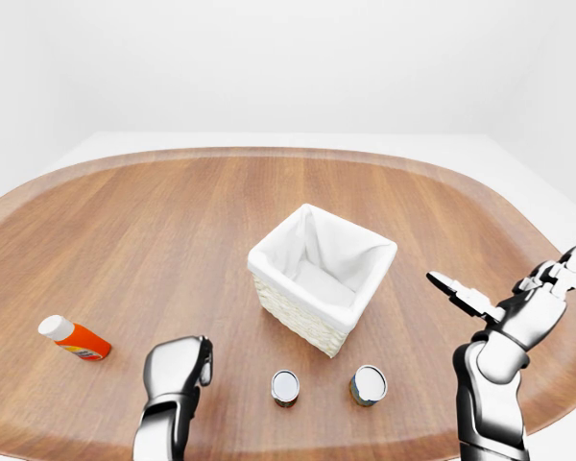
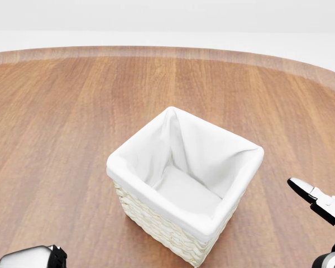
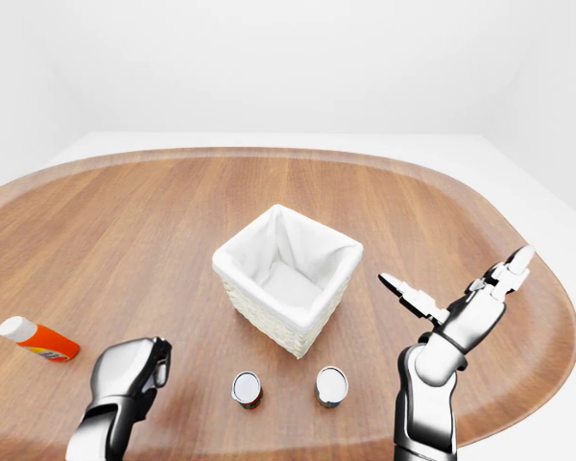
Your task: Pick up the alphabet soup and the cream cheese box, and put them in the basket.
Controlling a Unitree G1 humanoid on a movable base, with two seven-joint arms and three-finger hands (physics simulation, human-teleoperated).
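Right hand [image 1: 518, 293]: fingers [image 1: 458, 291] spread wide apart, one pointing to about 10 o'clock in the left-eye view, the others to 1 o'clock; nothing between them. It hangs above the wooden table [image 1: 154, 240], at 3 o'clock from the basket and clear of it.

Left hand [image 1: 178, 363]: fingers curled in together against the palm, holding nothing visible (only its top edge shows at the bottom left of the head view). It sits at 8 o'clock from the basket, well apart.

Basket [image 1: 319, 279]: woven, pale, square, lined with white cloth; upright near the table's middle, interior bare.

Two cans, upright, tops to the camera, at 6 o'clock from the basket and near it: left can [image 1: 285, 387] with a red band, right can [image 1: 369, 384] with a darker side. Which is the alphabet soup cannot be told. They stand near each other, not touching.

Cream cheese box: not seen in any view.

Orange bottle [image 1: 75, 338]: white cap, lying on its side near the table's left edge, at 9 o'clock from the left hand.
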